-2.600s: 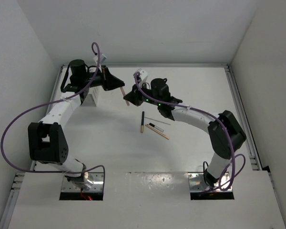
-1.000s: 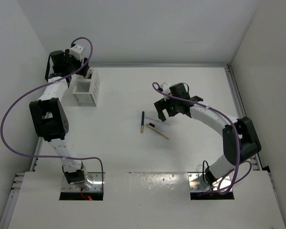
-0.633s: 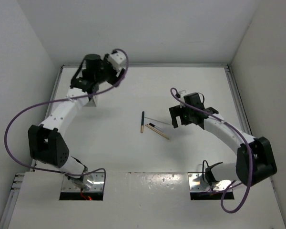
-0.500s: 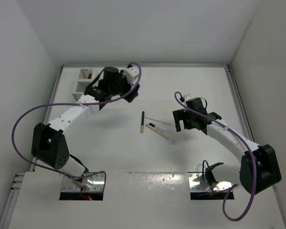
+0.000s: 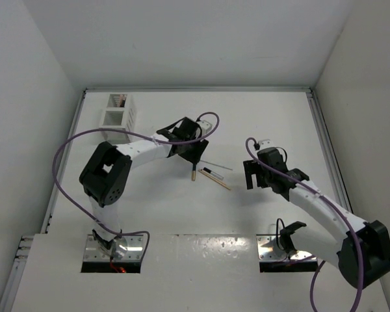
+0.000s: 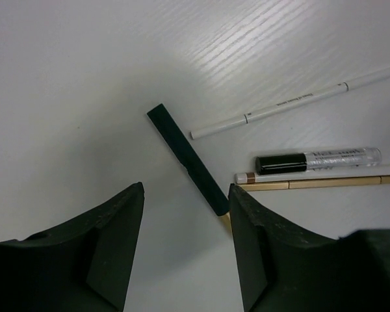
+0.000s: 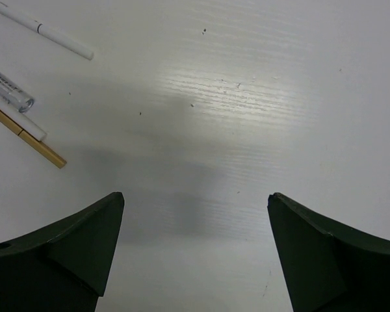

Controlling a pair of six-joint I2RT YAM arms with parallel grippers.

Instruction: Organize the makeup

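The left gripper (image 6: 185,257) hovers over the black stick (image 6: 188,159), jaws spread and holding nothing. Beside the stick lie a white pencil (image 6: 292,101), a clear tube (image 6: 318,160) and a tan pencil (image 6: 312,184) (all flat on the table (image 5: 149,195)). The right gripper (image 7: 195,253) hangs nearby, jaws wide apart.

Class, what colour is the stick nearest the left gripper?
Black stick, gold tip; clearest in the left wrist view.

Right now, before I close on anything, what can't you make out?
Black stick: left wrist view, gold tip mostly behind the left gripper.
Tan pencil, white pencil: far ends cut off by that view's right edge.
Tube: label too blurred to read.
Rack: top view, contents too small to count.
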